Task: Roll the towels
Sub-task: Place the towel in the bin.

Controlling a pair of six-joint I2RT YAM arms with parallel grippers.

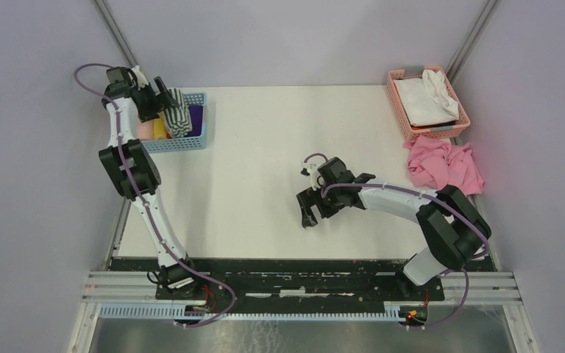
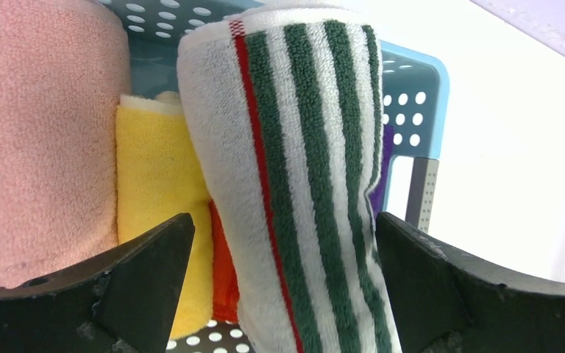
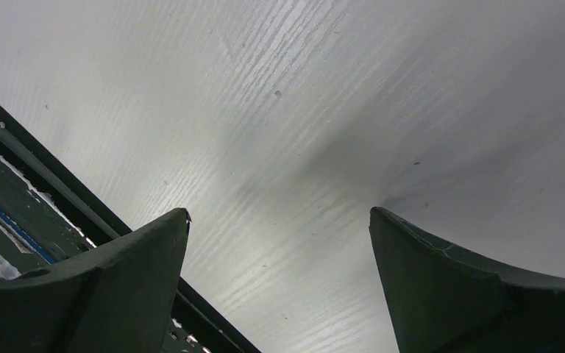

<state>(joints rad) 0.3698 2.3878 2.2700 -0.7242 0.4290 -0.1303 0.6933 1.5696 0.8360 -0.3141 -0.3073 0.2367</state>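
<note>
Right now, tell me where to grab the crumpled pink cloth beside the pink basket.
I'd pinch a raised fold on the left edge of the pink cloth, coming down from above with the open right tool. It lies in a loose heap; the pink basket crowds its far side and the table ends at its right.

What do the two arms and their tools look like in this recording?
Both the left arm and the right arm have white tubular links joined by bulky black joint housings, with a thin lilac cable looping along each. The left tool and the right tool each carry two dark, matte, curved wedge-shaped fingers.
</note>
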